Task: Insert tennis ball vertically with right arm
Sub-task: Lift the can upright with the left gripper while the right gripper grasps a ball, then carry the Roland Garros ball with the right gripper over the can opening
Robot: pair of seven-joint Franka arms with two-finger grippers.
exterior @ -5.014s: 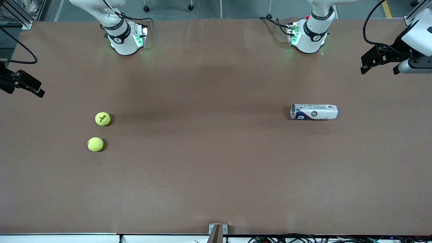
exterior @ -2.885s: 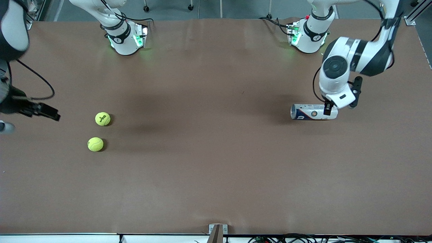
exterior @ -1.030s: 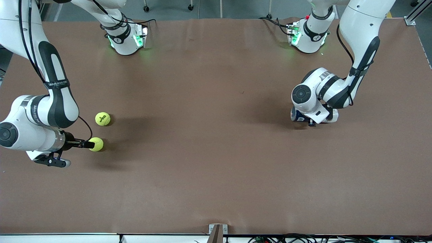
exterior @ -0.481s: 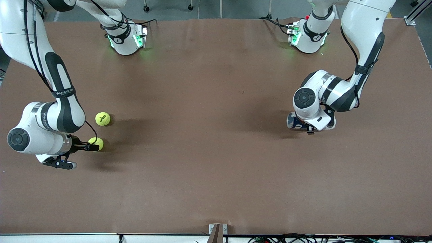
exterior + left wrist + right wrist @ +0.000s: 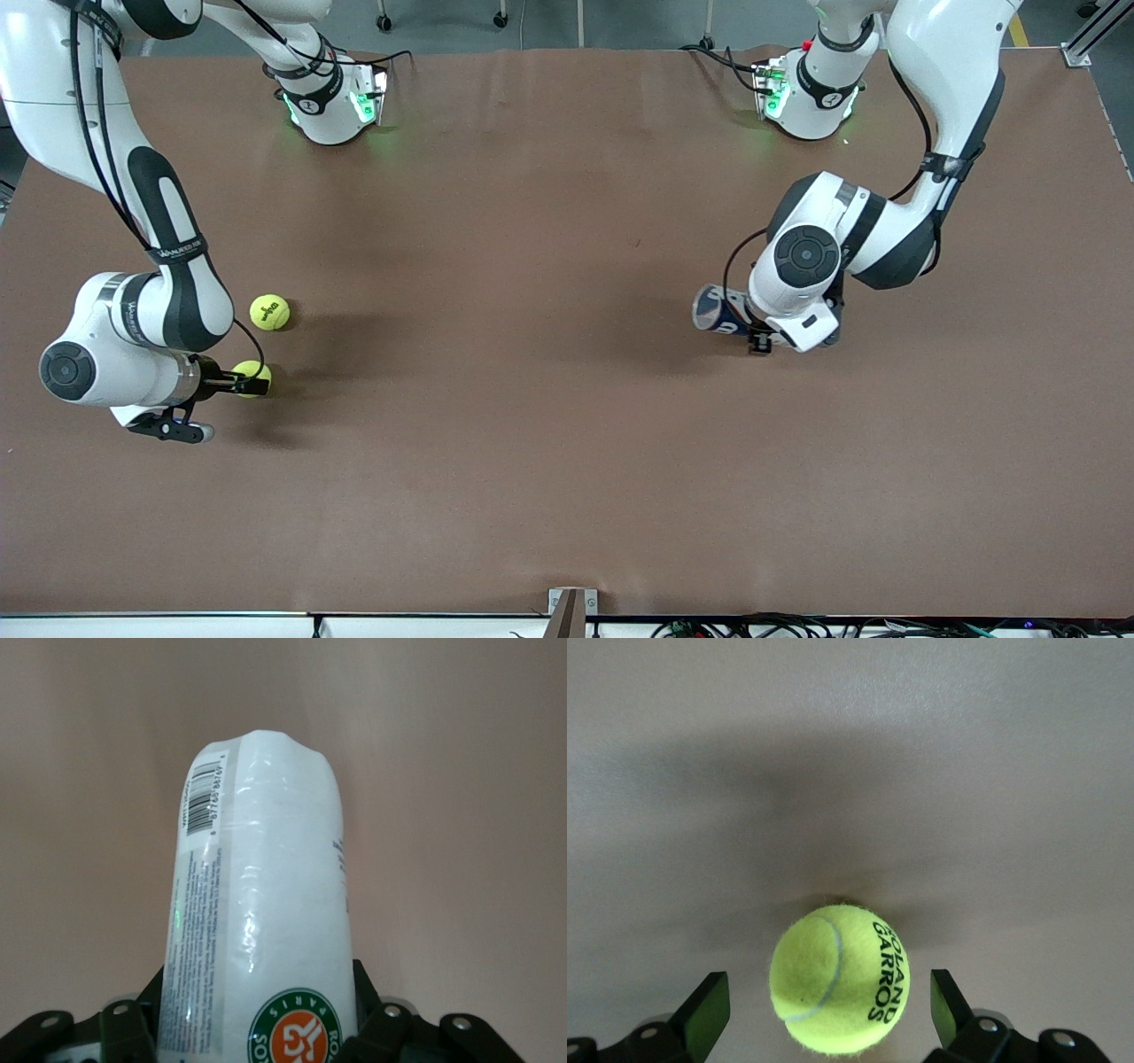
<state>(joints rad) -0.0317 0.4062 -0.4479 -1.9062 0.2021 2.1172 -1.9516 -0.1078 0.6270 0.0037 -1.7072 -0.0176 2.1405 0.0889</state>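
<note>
The right end effector [image 5: 824, 1010] stands fully open, low over the desk [image 5: 532, 425], its fingers [image 5: 704, 1014] flanking a tennis ball [image 5: 840, 980] without gripping it. This ball is fuzzy yellow-green with black lettering and sits on the desk toward the right arm's end, nearer the front camera than a second ball [image 5: 269, 312] just beside it. The left end effector [image 5: 769, 335] is clamped on a ball can [image 5: 261, 912], white-labelled with a barcode and a round orange-and-green logo. The can's long axis is tilted, its dark open mouth [image 5: 709, 307] pointing toward the right arm's end
</note>
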